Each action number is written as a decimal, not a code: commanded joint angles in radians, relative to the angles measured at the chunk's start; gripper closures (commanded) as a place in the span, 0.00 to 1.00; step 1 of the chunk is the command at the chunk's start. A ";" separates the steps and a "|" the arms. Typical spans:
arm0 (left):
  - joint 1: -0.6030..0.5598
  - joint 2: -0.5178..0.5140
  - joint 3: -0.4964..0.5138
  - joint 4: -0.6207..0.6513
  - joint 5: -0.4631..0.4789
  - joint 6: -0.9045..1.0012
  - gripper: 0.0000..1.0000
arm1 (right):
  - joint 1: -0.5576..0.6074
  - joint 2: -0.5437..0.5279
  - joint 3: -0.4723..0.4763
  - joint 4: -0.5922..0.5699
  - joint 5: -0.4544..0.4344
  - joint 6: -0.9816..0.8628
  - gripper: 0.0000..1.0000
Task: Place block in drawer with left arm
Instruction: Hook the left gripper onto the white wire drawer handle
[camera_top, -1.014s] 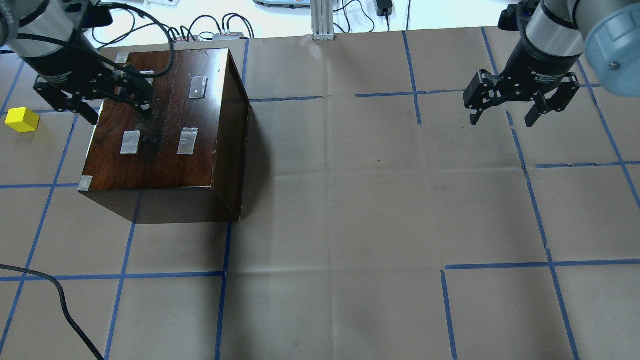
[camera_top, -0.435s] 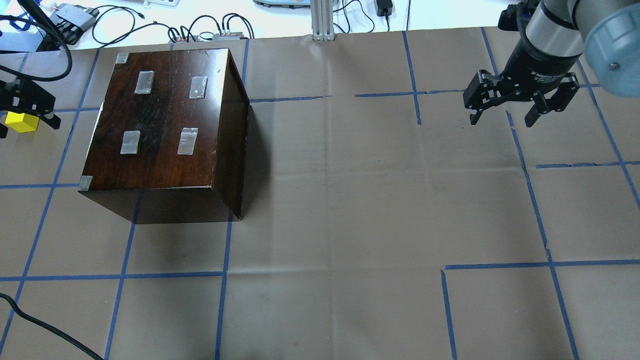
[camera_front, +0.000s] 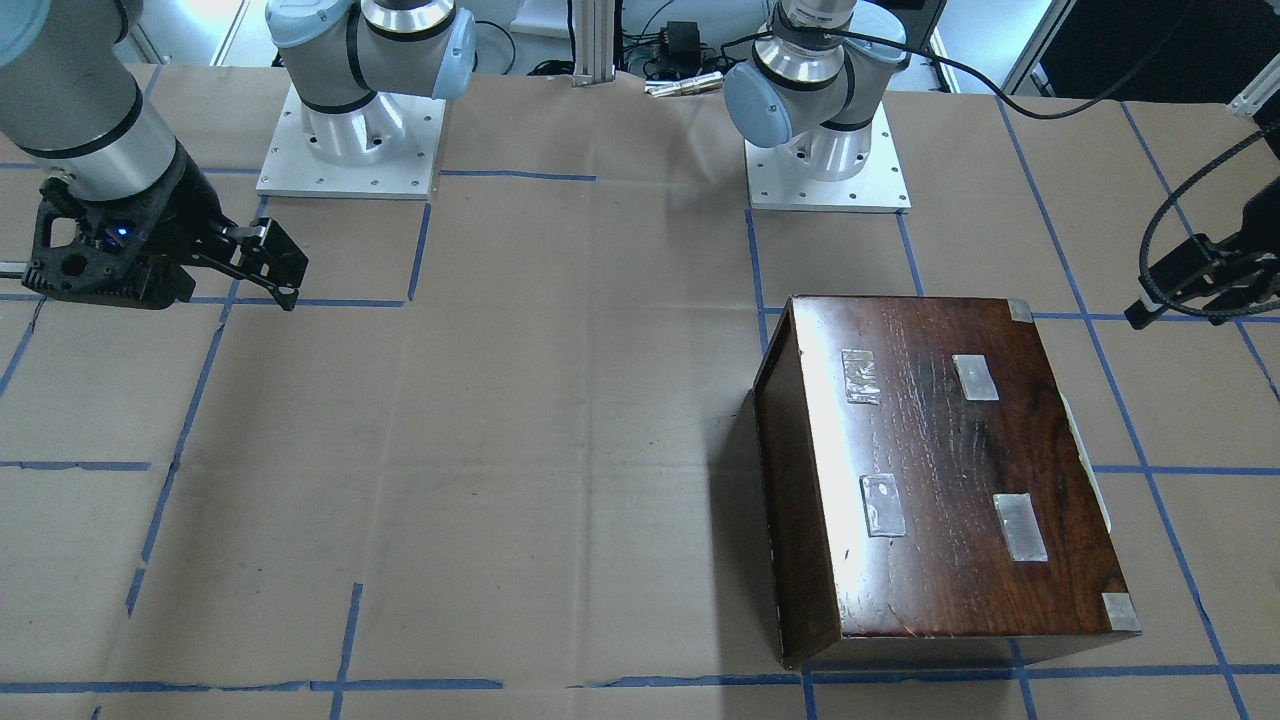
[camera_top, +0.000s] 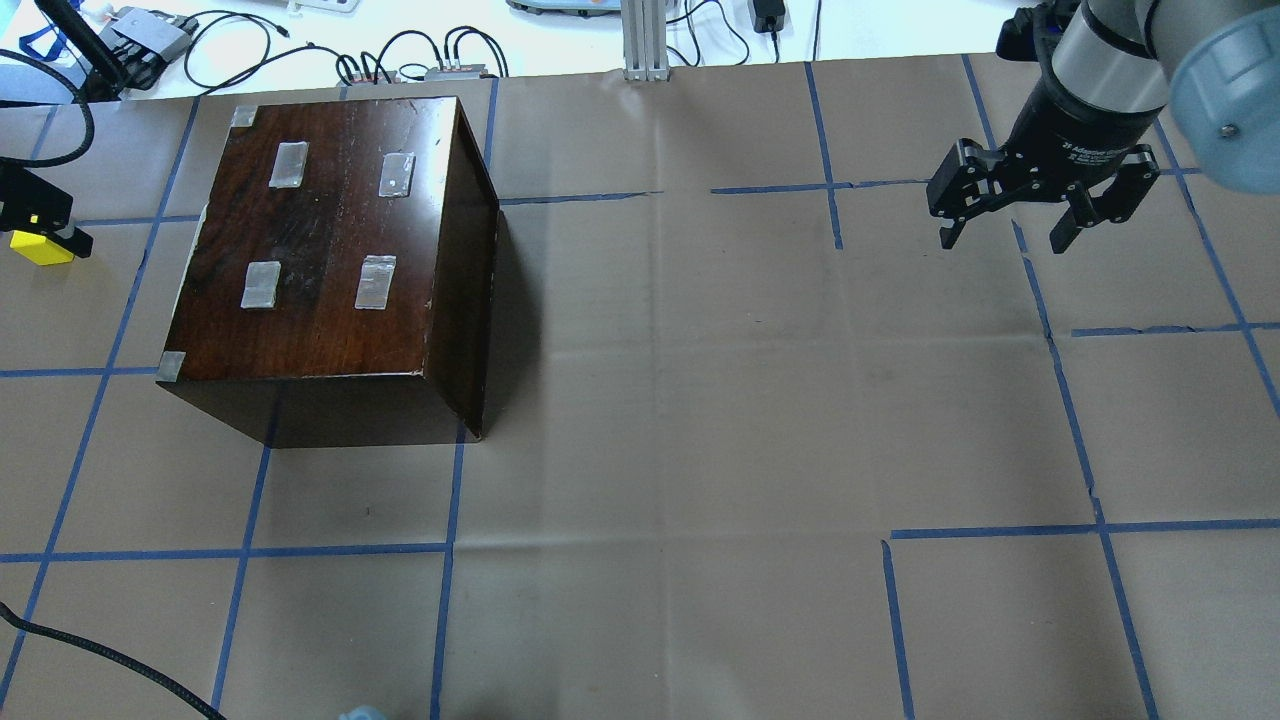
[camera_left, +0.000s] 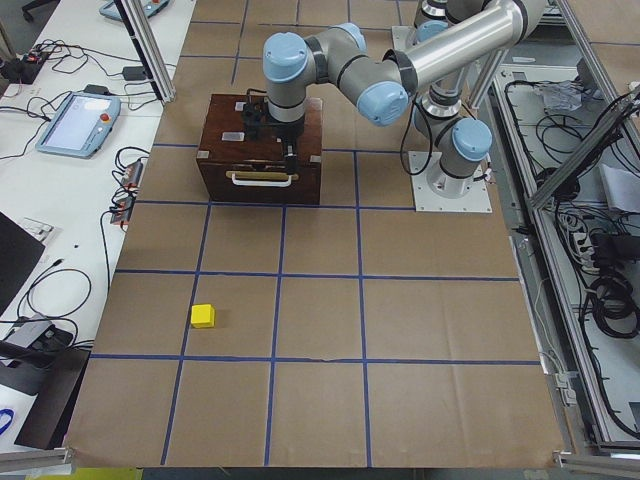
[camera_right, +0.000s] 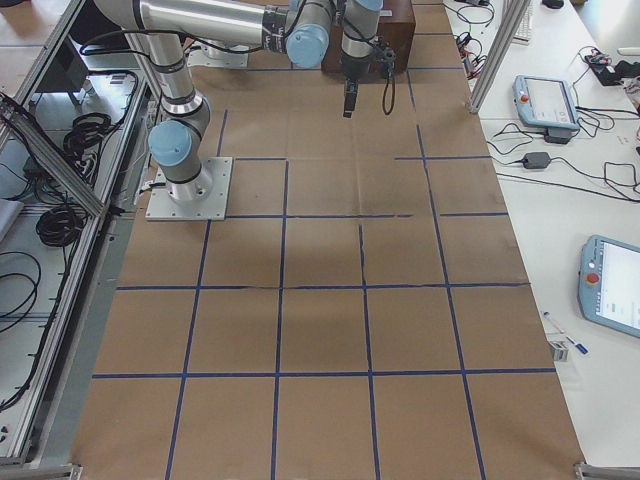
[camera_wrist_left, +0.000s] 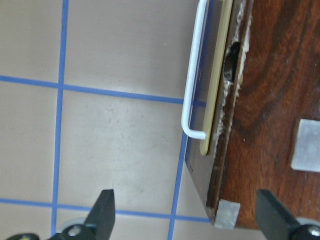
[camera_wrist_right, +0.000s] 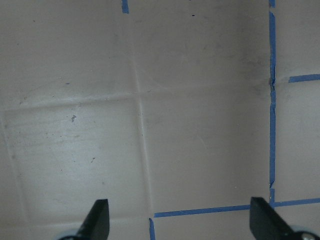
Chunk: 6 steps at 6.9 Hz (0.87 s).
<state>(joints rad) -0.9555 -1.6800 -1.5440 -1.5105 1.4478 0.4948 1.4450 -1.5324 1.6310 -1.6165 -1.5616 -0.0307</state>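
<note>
**Block on the surface, drawer shut, both grippers open**

Block (camera_top: 40, 250), small and yellow, rests on the brown paper surface (camera_top: 700, 400) off the handled side of the dark wooden box (camera_top: 320, 240), apart from it. The drawer (camera_left: 250, 188) sits pushed into the box, its pale handle facing the block's side.

At the overhead view's left edge the black left gripper (camera_wrist_left: 187, 212) overlaps the block's upper part. It does not touch the block. The wrist view shows its fingertips spread wide with nothing between them, above the box's handled edge.

The right gripper (camera_top: 1005, 240) hangs over bare surface well away on the other side, its fingers wide apart and holding nothing. Blue tape lines (camera_top: 450, 500) grid the paper.
</note>
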 joint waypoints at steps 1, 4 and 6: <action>0.018 -0.062 0.008 0.039 -0.044 0.100 0.00 | 0.000 0.000 0.000 0.000 0.000 0.000 0.00; 0.020 -0.153 0.008 0.085 -0.106 0.168 0.00 | 0.000 0.000 0.001 0.000 0.000 0.000 0.00; 0.018 -0.197 0.005 0.088 -0.142 0.191 0.01 | 0.000 0.000 0.001 0.000 0.000 0.000 0.00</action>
<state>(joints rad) -0.9360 -1.8509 -1.5370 -1.4250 1.3317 0.6700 1.4450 -1.5324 1.6314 -1.6160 -1.5616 -0.0307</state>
